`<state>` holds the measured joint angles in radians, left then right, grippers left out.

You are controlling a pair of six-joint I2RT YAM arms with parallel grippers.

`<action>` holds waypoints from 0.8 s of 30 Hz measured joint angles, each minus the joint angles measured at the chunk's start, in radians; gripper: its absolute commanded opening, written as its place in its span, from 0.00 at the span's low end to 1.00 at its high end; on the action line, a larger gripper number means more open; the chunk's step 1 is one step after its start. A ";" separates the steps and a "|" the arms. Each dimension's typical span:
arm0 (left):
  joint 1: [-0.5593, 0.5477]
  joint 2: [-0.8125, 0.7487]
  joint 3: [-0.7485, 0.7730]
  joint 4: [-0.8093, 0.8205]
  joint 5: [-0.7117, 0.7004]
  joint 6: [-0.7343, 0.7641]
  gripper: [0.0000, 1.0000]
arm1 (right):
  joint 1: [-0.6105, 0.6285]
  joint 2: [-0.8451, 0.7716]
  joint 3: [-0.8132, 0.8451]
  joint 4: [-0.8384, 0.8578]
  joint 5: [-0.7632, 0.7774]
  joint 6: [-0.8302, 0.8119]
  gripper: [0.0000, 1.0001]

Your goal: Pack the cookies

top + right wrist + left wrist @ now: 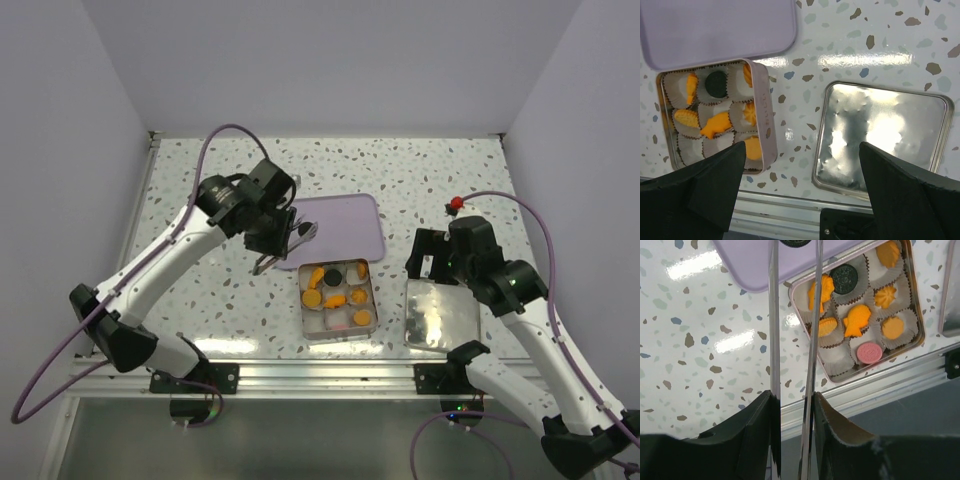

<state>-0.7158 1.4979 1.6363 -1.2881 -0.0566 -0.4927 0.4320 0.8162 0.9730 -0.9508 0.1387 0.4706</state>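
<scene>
An open pink tin (303, 312) (799, 304) (763, 115) holds the cookies in white paper cups: orange ones (856, 320) (716, 125), a black one (844, 278) (716, 83) and a pink one (869, 353). My left gripper (278, 236) (792, 401) is shut on a pair of metal tongs (813, 340). Their tips reach over the purple tray (345, 228) with a dark cookie (796, 242) between them, cut off by the frame edge. My right gripper (432, 262) (802, 165) hangs open, nothing between its fingers, above the gap between tin and lid.
The tin's lid (441, 315) (885, 135) lies shiny side up to the right of the tin. The table's metal front rail (875, 385) runs just in front of tin and lid. Walls close the table on the left, right and back.
</scene>
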 measured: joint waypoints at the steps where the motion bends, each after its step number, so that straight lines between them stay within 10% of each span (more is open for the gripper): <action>1: 0.000 -0.031 -0.021 -0.002 0.010 0.007 0.39 | 0.000 0.000 0.000 0.002 0.000 0.000 0.99; 24: -0.204 -0.419 -0.444 0.007 0.267 0.002 0.35 | 0.000 0.008 -0.017 0.016 -0.001 0.001 0.99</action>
<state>-0.9195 1.0790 1.1923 -1.2812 0.2108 -0.4911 0.4320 0.8246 0.9562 -0.9348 0.1379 0.4713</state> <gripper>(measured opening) 0.403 0.986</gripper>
